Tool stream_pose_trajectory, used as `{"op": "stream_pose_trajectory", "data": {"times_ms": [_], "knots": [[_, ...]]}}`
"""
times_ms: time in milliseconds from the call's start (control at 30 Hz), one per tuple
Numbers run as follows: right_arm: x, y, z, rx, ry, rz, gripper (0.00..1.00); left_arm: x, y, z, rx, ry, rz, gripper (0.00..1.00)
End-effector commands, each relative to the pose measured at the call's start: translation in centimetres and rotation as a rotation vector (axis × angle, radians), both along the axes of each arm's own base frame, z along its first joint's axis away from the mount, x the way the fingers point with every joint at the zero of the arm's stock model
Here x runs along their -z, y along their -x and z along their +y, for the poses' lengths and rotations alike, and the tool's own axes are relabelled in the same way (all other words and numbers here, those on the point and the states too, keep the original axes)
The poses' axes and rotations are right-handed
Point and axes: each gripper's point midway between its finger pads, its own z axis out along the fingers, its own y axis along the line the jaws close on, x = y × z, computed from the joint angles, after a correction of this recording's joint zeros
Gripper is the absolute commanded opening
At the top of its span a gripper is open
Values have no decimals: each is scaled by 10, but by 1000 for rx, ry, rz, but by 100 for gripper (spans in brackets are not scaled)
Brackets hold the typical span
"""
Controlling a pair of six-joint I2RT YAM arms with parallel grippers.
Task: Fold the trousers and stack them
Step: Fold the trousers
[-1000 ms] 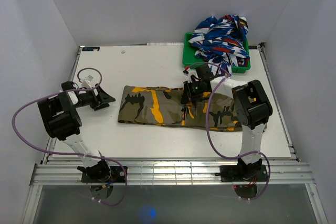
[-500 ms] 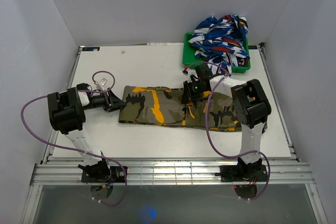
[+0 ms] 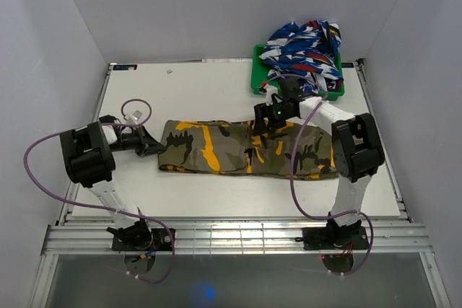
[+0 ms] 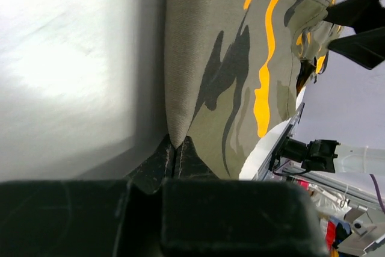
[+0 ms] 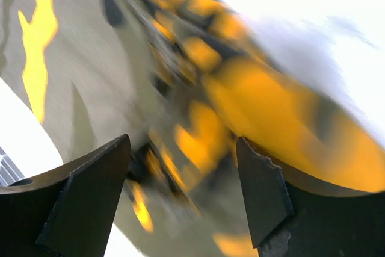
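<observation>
The camouflage trousers (image 3: 238, 148) lie folded into a long strip across the middle of the table, olive with black and orange-yellow patches. At the strip's left end my left gripper (image 3: 154, 146) is shut on the cloth's edge; in the left wrist view the two fingertips (image 4: 175, 154) pinch a fold of the trousers (image 4: 240, 70). Over the upper middle of the strip, my right gripper (image 3: 266, 125) stands open just above the cloth. Its fingers are wide apart in the right wrist view, with blurred trousers (image 5: 198, 100) below the right gripper (image 5: 183, 167) and nothing held.
A green bin (image 3: 332, 91) at the back right holds a heap of blue, white and red cloth (image 3: 303, 48). The white table (image 3: 195, 91) ends at a metal rail (image 3: 231, 239) in front. White walls close in on three sides.
My left gripper moved right to the trousers' left end and shut on its edge. My right gripper opened, let go of the cloth and shifted up and right. The strip slid slightly left.
</observation>
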Motion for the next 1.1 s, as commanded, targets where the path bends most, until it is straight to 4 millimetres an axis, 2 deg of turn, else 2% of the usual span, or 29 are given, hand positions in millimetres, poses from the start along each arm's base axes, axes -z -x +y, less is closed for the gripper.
{"op": "stream_pose_trajectory", "data": {"times_ms": [0, 33, 67, 133, 200, 233, 300, 333, 367, 400, 433, 567, 667, 800, 900, 933, 1033, 1067], "knots": [[-63, -7, -45, 29, -24, -117, 77, -38, -5, 44, -38, -127, -109, 0], [-72, -5, -53, 37, -30, -126, 77, -45, -5, 51, -44, -145, -124, 0], [-89, -6, -70, 60, -40, -167, 77, -53, 0, 64, -72, -160, -118, 0], [-101, 2, -87, 79, -54, -170, 78, -66, -1, 79, -72, -198, -162, 0], [-112, 6, -116, 123, -52, -199, 79, -74, 7, 90, -83, -209, -150, 0], [-110, 11, -127, 144, -46, -179, 80, -79, 4, 97, -71, -239, -182, 0], [-103, 14, -164, 223, -47, -157, 81, -83, 8, 105, -78, -264, -175, 0], [-98, 19, -175, 249, -52, -128, 81, -85, 6, 109, -71, -284, -190, 0], [-90, 21, -195, 304, -62, -101, 81, -86, 9, 113, -77, -285, -181, 0], [-80, 29, -200, 317, -82, -61, 81, -84, 10, 115, -77, -290, -176, 0], [-72, 31, -213, 348, -82, -44, 81, -86, 9, 121, -85, -302, -182, 0], [-33, 40, -227, 393, -120, 46, 80, -94, 6, 138, -125, -324, -186, 0], [-9, 47, -224, 415, -160, 126, 81, -99, 3, 149, -134, -334, -187, 0], [14, 41, -223, 436, -185, 147, 83, -102, -2, 160, -144, -354, -189, 0], [31, 43, -220, 450, -194, 186, 77, -104, -6, 169, -154, -371, -190, 0], [34, 44, -216, 440, -197, 197, 70, -104, -7, 170, -154, -370, -190, 0], [37, 45, -201, 404, -226, 212, 61, -112, -9, 166, -147, -341, -203, 0], [37, 45, -195, 393, -234, 217, 61, -116, -11, 164, -146, -334, -213, 0]]}}
